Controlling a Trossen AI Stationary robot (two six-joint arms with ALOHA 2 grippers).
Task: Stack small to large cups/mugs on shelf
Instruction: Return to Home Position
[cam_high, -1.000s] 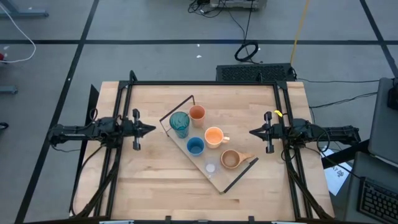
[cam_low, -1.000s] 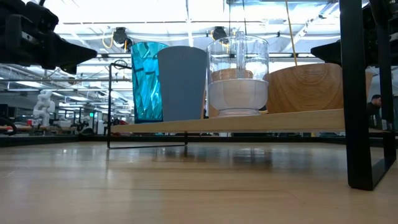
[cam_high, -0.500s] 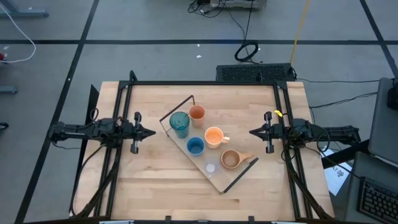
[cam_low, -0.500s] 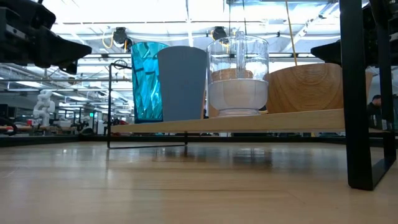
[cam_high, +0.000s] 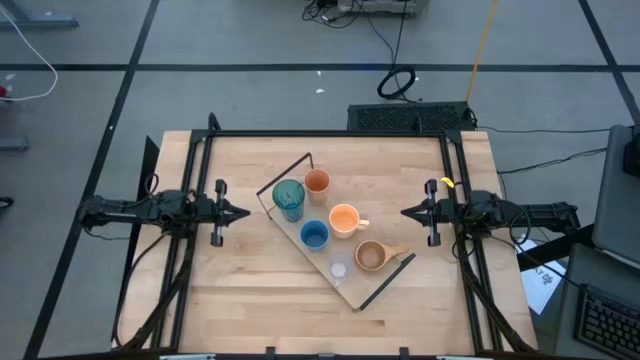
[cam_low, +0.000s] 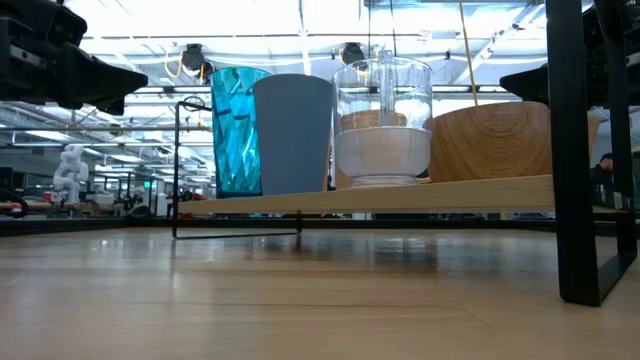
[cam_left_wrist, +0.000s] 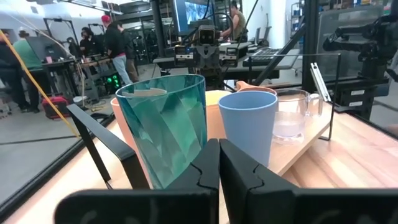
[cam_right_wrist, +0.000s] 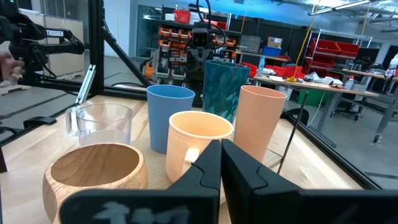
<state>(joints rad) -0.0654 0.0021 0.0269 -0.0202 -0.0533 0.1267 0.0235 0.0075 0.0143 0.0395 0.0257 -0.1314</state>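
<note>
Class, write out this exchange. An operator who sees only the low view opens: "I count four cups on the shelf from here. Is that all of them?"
Observer: No, six stand on the shelf. The high view also shows an orange cup and an orange mug behind those four.
Operator: Are the arms clear of it?
Observer: Yes. The left gripper waits at the left side of the table, the right gripper at its right side, both apart from the shelf.
Operator: Are they holding anything?
Observer: No. The wrist views show both shut and empty.
</note>
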